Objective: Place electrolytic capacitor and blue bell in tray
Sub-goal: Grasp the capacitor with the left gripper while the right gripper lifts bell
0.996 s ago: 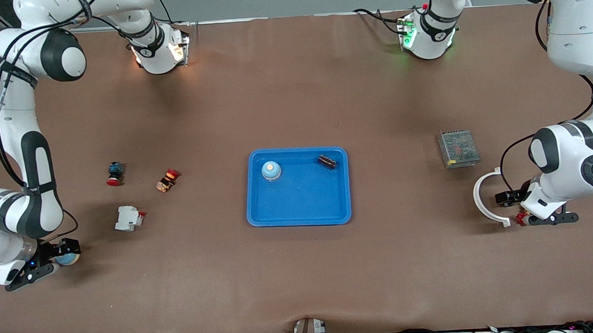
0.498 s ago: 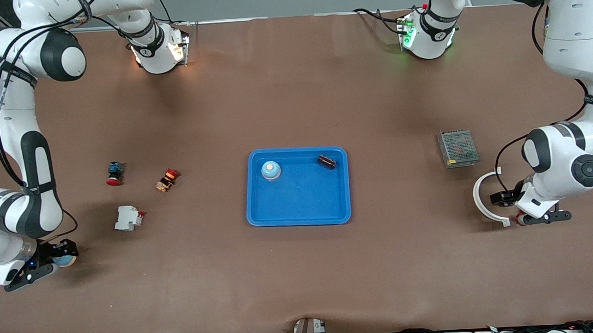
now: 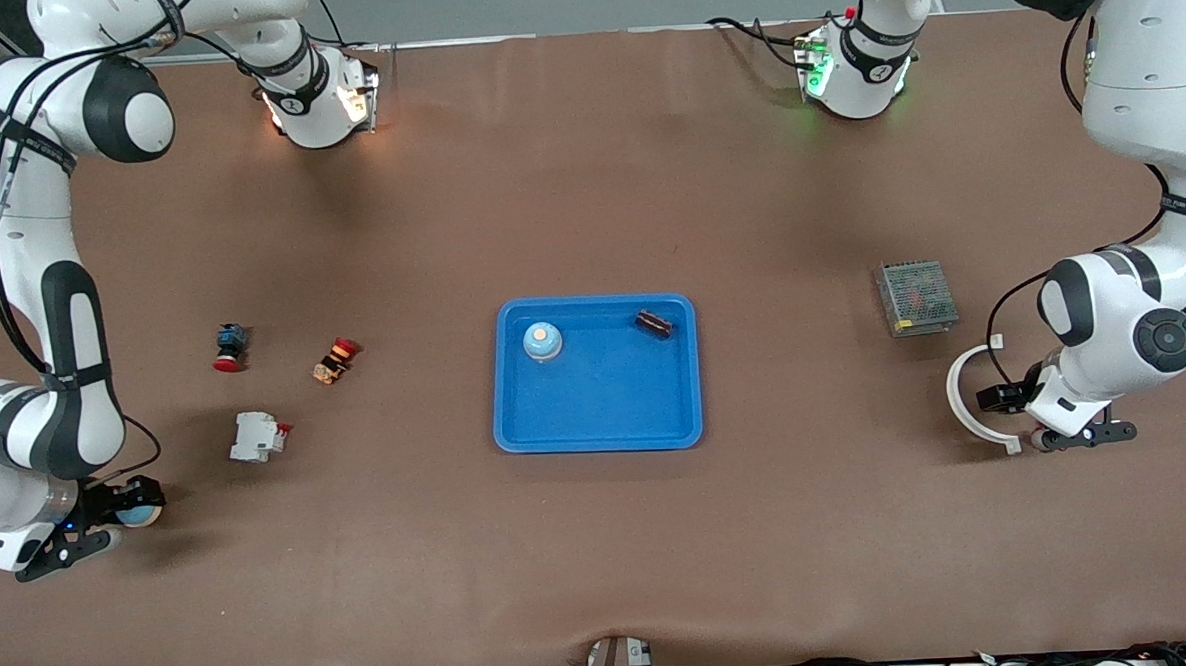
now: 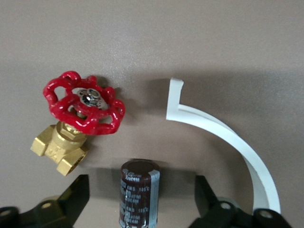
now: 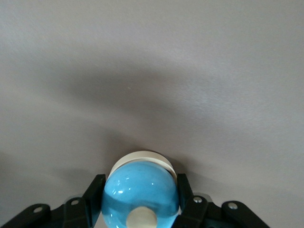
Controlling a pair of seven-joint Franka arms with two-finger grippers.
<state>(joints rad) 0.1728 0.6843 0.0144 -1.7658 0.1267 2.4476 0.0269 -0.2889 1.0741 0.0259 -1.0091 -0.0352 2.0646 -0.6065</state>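
The blue tray (image 3: 599, 441) lies mid-table with one blue bell (image 3: 542, 341) and a small dark part (image 3: 654, 323) in it. At the right arm's end of the table, my right gripper (image 3: 125, 515) (image 5: 139, 192) is shut on another blue bell (image 5: 140, 190) (image 3: 142, 513), its fingers (image 5: 94, 191) pressed to the dome's sides. At the left arm's end, my left gripper (image 3: 1051, 437) (image 4: 141, 199) stands open around the dark electrolytic capacitor (image 4: 139, 192), which lies on the table. A gap shows between the capacitor and each finger (image 4: 76, 195). The capacitor is hidden in the front view.
A brass valve with a red handwheel (image 4: 83, 102) and a white plastic arc (image 4: 223, 133) (image 3: 964, 397) lie close beside the capacitor. A metal mesh box (image 3: 916, 298) sits toward the left arm's base. Two red-capped push buttons (image 3: 229, 347) (image 3: 335, 360) and a white breaker (image 3: 257, 437) lie near the right arm.
My right gripper has closed on the blue bell. The left arm has shifted a little toward the white arc, its gripper staying open.
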